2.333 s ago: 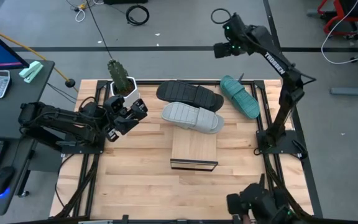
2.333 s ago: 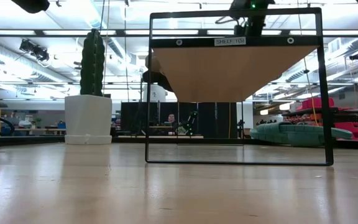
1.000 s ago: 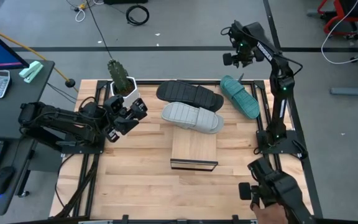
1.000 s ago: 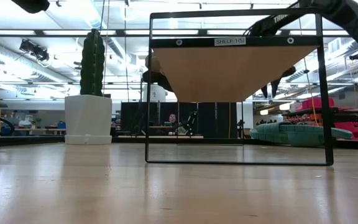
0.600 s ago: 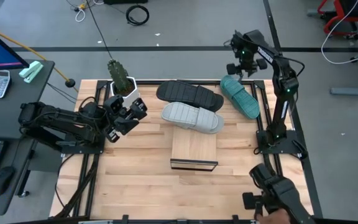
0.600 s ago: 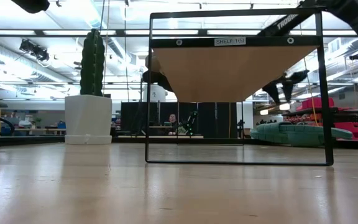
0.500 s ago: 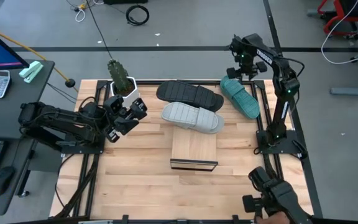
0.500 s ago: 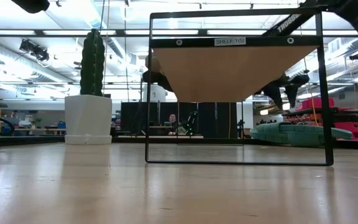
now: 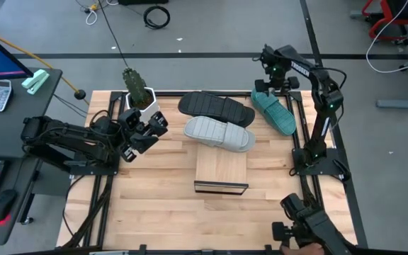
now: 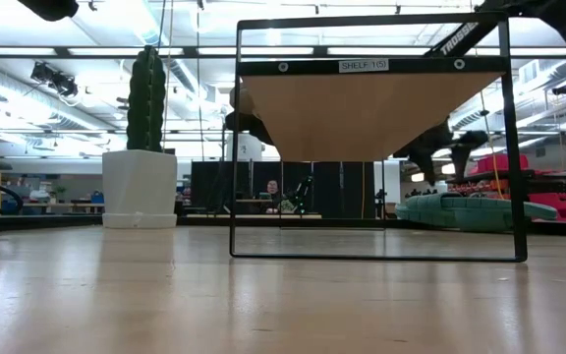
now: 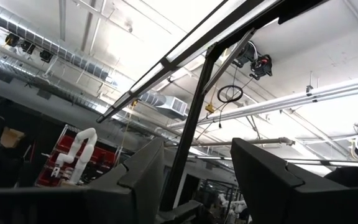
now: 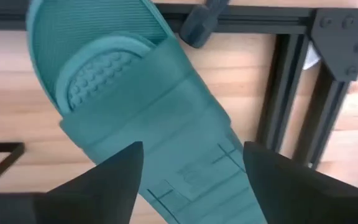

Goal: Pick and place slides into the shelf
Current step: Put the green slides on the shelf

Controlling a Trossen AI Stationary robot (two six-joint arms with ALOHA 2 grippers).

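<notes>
The teal slide [image 9: 273, 110] lies sole-down at the table's far right, also seen in the low view [image 10: 475, 211] and filling the right wrist view [image 12: 148, 93]. My right gripper [image 9: 268, 79] hangs open just above its far end, fingers pointing down on either side of the strap [image 12: 191, 149], apart from it in the low view [image 10: 445, 147]. The black slide [image 9: 214, 106] lies far centre. The grey slide [image 9: 219, 133] lies across the far end of the shelf [image 9: 222, 166]. My left gripper [image 9: 144, 131] waits open at the left [image 11: 197, 155].
A cactus in a white pot [image 9: 139, 88] stands at the far left [image 10: 141, 147]. The shelf's black frame [image 10: 371, 138] stands mid-table. Black frame rails [image 12: 291, 112] run right beside the teal slide. A dark device [image 9: 307, 227] sits at the near right edge.
My right gripper has come from beyond the far edge toward the table and down, tipping to point downward, and now hangs over the teal slide's far end. The dark device at the near right edge has shifted. Slides, shelf and left arm have kept still.
</notes>
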